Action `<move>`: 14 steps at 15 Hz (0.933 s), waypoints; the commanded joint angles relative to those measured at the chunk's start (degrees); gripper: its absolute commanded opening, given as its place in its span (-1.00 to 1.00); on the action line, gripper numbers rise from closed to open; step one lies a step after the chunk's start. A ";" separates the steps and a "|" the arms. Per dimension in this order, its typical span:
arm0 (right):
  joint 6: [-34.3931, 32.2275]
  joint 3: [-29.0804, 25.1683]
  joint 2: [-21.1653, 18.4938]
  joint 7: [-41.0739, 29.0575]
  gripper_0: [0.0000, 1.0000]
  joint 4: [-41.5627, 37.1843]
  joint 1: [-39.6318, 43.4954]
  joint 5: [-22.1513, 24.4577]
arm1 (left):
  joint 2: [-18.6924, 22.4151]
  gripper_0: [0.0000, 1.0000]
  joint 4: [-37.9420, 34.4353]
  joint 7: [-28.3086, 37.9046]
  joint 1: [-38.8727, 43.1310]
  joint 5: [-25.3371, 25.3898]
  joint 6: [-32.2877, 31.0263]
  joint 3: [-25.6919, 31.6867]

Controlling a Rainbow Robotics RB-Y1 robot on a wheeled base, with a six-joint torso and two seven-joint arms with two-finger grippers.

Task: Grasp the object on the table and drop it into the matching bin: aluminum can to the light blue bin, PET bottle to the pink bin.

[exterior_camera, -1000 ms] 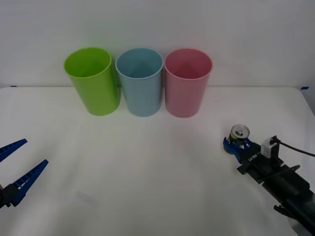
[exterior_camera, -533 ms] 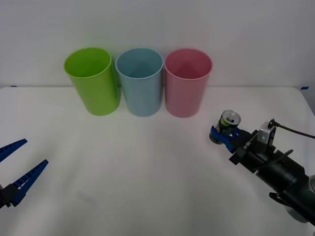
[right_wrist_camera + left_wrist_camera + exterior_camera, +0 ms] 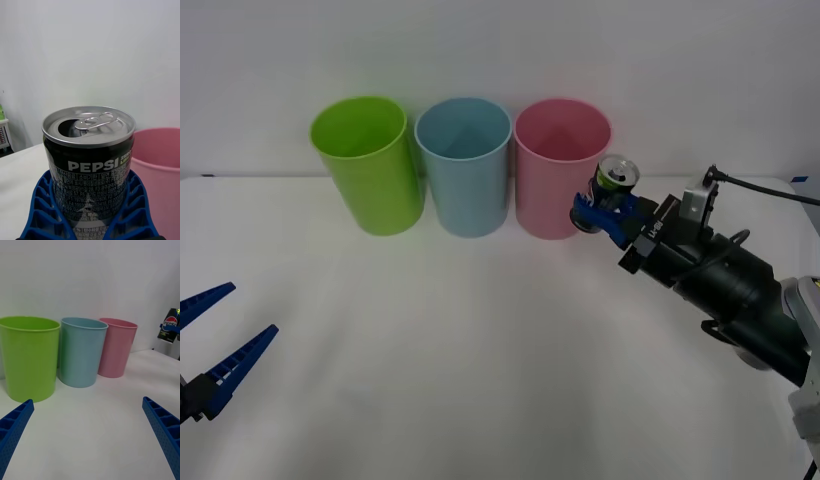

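Idling at the near left edge of the table (image 3: 480, 380), the left gripper (image 3: 210, 335) was held up with its blue fingers (image 3: 15, 423) spread wide and nothing between them

Right gripper (image 3: 605, 215) was farther out on the right side, its ribbed fingers (image 3: 41, 210) clamped on the lower body of the aluminum can (image 3: 615, 185). Can was off the table, held in the air just right of the pink bin (image 3: 560, 180), about level with its rim and overlapping its right edge in the front view

Can axis was roughly upright, tilted slightly, silver lid up with the pull tab lifted and the mouth open; the PEPSI print faced the right wrist camera (image 3: 95, 165)

Vs 1.0 s ago: can was then low near the table at the right side, well short of the bins. It had since been carried up and inward toward the back row, passing a midway spot at 0.5 s ago. Left gripper hadn't moved, bins hadn't moved

Back row, left to right, standing close side by side: lime green bin (image 3: 367, 165), light blue bin (image 3: 465, 165), pink bin. All upright, mouths open; what showed of their insides was bare
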 commanded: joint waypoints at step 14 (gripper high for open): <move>0.10 5.75 -1.78 -2.81 -1.00 27.14 -31.23 0.09 | 0.00 1.00 0.00 0.00 0.00 0.00 0.00 0.00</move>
